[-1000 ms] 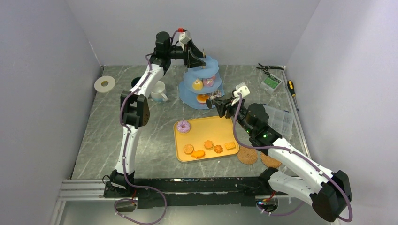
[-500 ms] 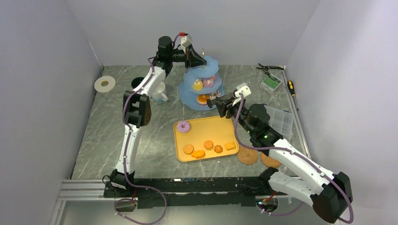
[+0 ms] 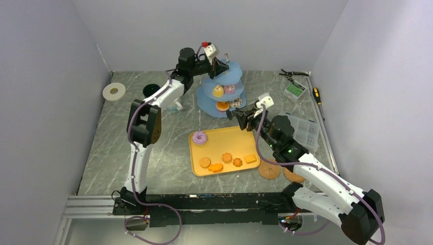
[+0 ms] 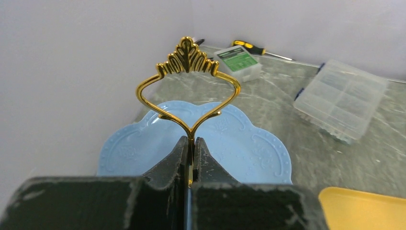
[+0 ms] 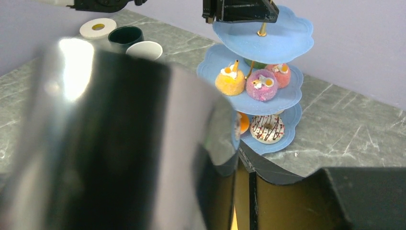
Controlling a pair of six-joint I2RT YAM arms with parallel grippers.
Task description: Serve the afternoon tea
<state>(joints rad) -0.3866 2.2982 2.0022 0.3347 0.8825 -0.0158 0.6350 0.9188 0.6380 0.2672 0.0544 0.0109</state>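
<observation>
dark green mug point(image 5: 125, 34) and white mug point(image 5: 143, 48) sit side by side on the desk point(image 3: 110, 148), off to the left of my left hand point(image 4: 190, 143) and lower down. left hand's pressed tight on the thin stem of the gold handle point(image 4: 189, 72), just above the top plate of the light-blue stand point(image 4: 249, 148); handle's crown sticks up past my fingertips. top plate's bare blue. mid tier, below that hand: orange, pink and peach cupcakes point(image 5: 262, 85). bottom tier: a white doughnut point(image 5: 267, 128) w/ dark stripes, an orange one beside it. my right hand point(image 3: 236, 113) sits low, just right of the bottom tier, near its rim, can't tell if touching. it's pinching something dark and shiny, which blurs across the left of the wrist cam. behind that hand, toward me: yellow tray point(image 3: 230, 140) w/ a pink doughnut point(image 3: 199, 137) at its left corner and orange biscuits point(image 3: 227, 158) in a row. far right of both hands: clear box point(image 4: 342, 98), screwdriver point(image 4: 249, 47).
</observation>
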